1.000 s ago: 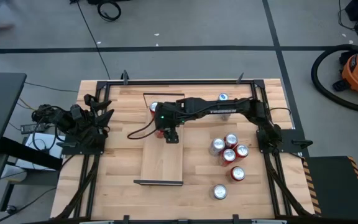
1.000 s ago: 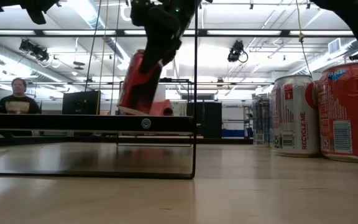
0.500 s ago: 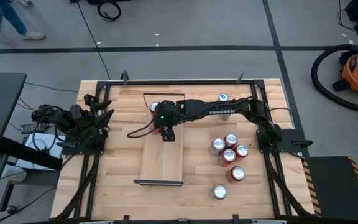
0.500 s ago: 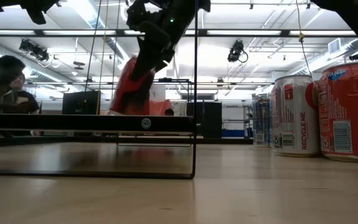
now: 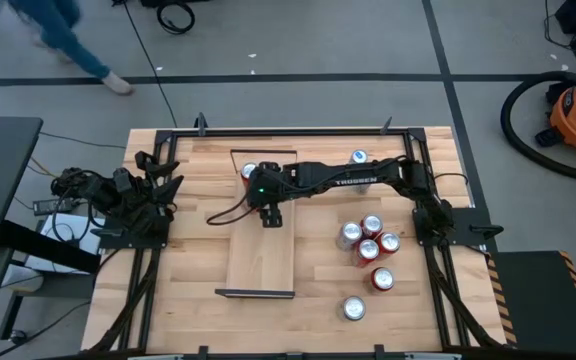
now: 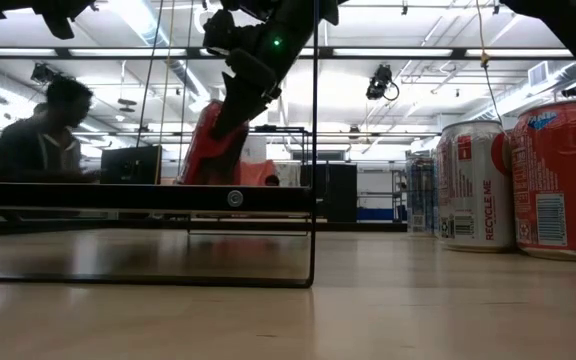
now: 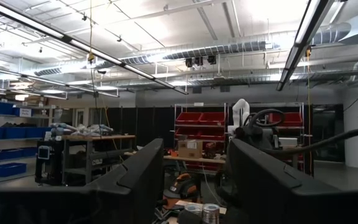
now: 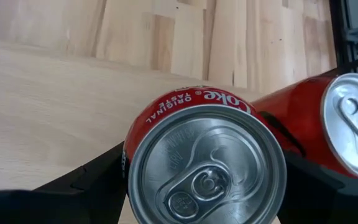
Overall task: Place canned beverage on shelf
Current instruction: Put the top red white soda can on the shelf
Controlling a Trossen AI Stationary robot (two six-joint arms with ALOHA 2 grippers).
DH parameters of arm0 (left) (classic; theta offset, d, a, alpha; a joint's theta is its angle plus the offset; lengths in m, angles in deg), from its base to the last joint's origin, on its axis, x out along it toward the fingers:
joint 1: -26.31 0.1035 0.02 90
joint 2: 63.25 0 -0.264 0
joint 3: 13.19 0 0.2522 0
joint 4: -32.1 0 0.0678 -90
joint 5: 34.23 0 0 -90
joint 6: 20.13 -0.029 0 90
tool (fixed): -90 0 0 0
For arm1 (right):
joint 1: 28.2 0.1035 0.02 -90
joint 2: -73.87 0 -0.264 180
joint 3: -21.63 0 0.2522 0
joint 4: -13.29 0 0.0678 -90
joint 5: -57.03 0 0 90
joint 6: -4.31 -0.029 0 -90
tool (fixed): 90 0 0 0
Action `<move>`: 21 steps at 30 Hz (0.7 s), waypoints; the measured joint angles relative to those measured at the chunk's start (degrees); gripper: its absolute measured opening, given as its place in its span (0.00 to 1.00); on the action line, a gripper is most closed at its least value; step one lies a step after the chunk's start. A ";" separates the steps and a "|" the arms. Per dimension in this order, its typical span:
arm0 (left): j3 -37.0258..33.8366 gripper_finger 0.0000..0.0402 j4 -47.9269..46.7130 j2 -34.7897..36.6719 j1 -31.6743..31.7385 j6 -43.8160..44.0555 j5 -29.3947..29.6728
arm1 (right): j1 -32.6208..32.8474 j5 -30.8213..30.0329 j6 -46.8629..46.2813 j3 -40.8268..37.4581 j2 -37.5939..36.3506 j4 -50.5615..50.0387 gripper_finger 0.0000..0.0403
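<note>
The shelf (image 5: 263, 260) is a long light-wood board in the middle of the table; the low view shows the dark rim of its near end (image 6: 118, 197). A red can (image 5: 250, 172) stands at its far end. My right gripper (image 5: 269, 213) is over the shelf's far half, shut on a second red can (image 8: 207, 168) just beside the standing one (image 8: 347, 124). In the low view the held can (image 6: 208, 145) is tilted. My left gripper (image 7: 191, 186) is open and empty at the table's left edge (image 5: 133, 195). My right gripper pinches the red can's side wall (image 8: 129, 155) between its two fingers (image 8: 95, 183), one on each side, just below the top rim. The fingers slant down from above. The can hangs tilted; its lower end (image 6: 193, 178) is at board height, and I cannot tell whether it touches.
A cluster of several red and silver cans (image 5: 370, 240) stands at the right of the table, with single cans nearer (image 5: 354, 308) and farther (image 5: 358, 157). A black frame (image 5: 288, 131) borders the table. A person walks past beyond the far edge (image 5: 63, 40).
My right gripper has carried the red can a little toward the table's left edge and slightly down over the shelf's far half. The can has tipped further over. The person in the background has walked on.
</note>
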 joint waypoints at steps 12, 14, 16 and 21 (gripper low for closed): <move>0.01 0.48 -0.02 0.00 -0.01 0.00 -0.02 | -0.33 -1.32 1.54 0.00 0.00 0.76 0.81; 0.00 0.48 -0.02 0.00 0.00 0.00 -0.02 | -0.43 -1.32 1.55 0.00 0.00 0.85 0.81; 0.00 0.48 -0.01 0.00 -0.01 0.00 -0.02 | -0.53 -1.34 1.56 0.00 0.00 0.87 0.81; 0.01 0.48 -0.02 0.00 0.00 0.00 -0.02 | -0.57 -0.20 2.44 0.00 0.00 0.92 0.81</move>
